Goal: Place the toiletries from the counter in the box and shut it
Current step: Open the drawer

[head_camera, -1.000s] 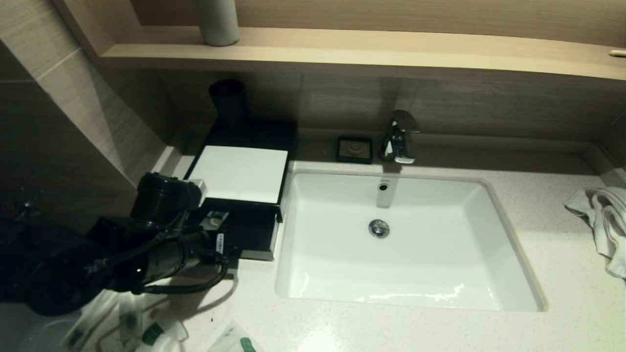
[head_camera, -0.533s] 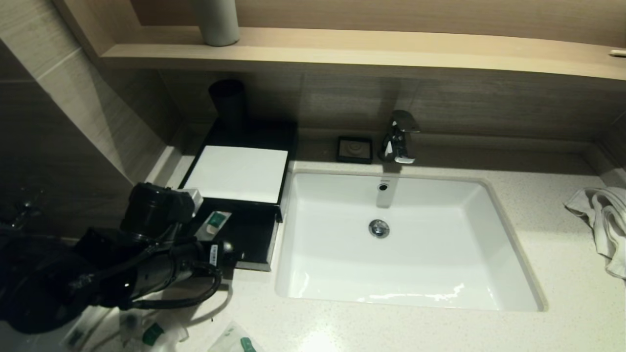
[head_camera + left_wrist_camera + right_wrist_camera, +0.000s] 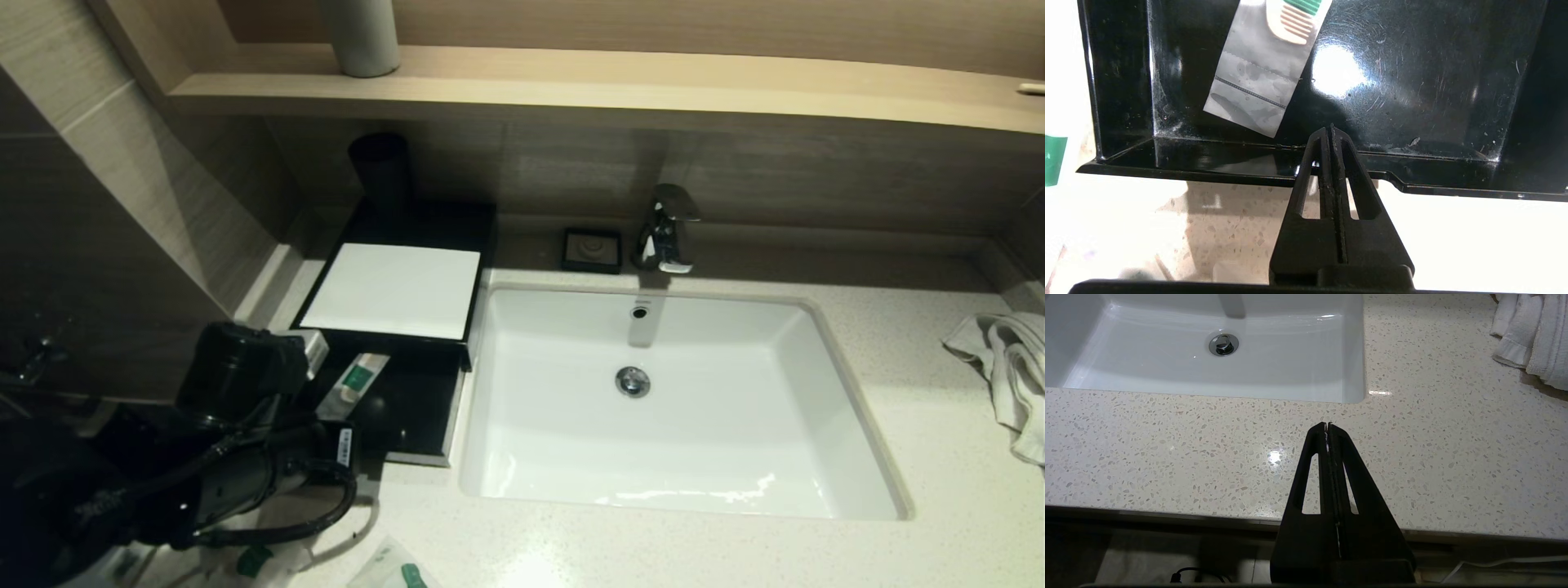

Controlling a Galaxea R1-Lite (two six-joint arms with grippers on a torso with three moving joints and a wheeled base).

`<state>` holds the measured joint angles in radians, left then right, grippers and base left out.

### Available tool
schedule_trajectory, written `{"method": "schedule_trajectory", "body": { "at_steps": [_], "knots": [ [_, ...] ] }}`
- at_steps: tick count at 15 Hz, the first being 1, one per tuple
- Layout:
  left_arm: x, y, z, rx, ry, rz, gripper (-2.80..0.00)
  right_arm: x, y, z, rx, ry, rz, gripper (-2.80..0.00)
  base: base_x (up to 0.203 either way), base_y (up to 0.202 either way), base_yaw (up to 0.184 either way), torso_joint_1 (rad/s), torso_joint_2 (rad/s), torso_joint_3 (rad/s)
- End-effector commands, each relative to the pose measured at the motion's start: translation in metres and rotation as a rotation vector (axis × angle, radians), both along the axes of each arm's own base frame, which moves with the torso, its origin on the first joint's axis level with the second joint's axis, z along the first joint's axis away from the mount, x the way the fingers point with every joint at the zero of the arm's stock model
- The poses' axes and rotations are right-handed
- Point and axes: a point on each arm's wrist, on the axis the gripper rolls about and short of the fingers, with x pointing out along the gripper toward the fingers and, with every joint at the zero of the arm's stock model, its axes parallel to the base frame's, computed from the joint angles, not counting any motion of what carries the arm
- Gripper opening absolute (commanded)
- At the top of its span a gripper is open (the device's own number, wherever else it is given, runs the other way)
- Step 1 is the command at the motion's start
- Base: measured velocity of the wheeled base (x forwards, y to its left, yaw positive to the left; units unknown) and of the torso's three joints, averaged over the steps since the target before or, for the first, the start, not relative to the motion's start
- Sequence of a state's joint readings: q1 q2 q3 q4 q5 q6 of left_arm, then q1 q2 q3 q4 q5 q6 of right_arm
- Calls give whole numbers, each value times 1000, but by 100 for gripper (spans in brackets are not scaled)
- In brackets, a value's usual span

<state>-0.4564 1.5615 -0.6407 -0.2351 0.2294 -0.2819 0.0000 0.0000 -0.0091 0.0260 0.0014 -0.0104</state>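
A black box with a white top (image 3: 392,290) stands left of the sink, its black drawer (image 3: 416,453) pulled out. A clear packet with a comb and a green label (image 3: 351,382) lies in the drawer and also shows in the left wrist view (image 3: 1257,90). My left gripper (image 3: 1331,128) is shut and empty, its tips at the drawer's front wall (image 3: 1208,157). More green-and-white toiletry packets (image 3: 392,572) lie on the counter at the front left, partly under my left arm (image 3: 237,384). My right gripper (image 3: 1327,424) is shut and empty above the counter's front edge.
The white sink (image 3: 833,408) fills the middle, with a chrome faucet (image 3: 665,229) and a small black soap dish (image 3: 592,249) behind it. A black cup (image 3: 380,167) stands behind the box. A white towel (image 3: 1004,367) lies at the right. A wooden shelf (image 3: 612,82) runs overhead.
My left arm has drawn back toward the counter's front. The drawer has slid further out with it, and more of the comb packet shows.
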Motion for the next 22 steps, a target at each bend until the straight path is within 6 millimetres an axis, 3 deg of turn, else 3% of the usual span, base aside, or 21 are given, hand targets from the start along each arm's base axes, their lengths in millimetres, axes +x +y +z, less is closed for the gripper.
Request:
{"method": "schedule_trajectory", "body": {
  "at_steps": [1, 11, 16, 22],
  "knots": [
    [-4, 2, 0, -1, 0, 1, -280, 0, 0, 0, 0, 0, 0, -280, 0, 0, 0, 0, 0, 0],
    [-18, 5, 4, -8, -17, -10, -280, 0, 0, 0, 0, 0, 0, -280, 0, 0, 0, 0, 0, 0],
    [-25, 9, 21, -33, -80, -17, -280, 0, 0, 0, 0, 0, 0, -280, 0, 0, 0, 0, 0, 0],
    [-57, -6, 38, -52, -102, -164, -280, 0, 0, 0, 0, 0, 0, -280, 0, 0, 0, 0, 0, 0]
  ]
}}
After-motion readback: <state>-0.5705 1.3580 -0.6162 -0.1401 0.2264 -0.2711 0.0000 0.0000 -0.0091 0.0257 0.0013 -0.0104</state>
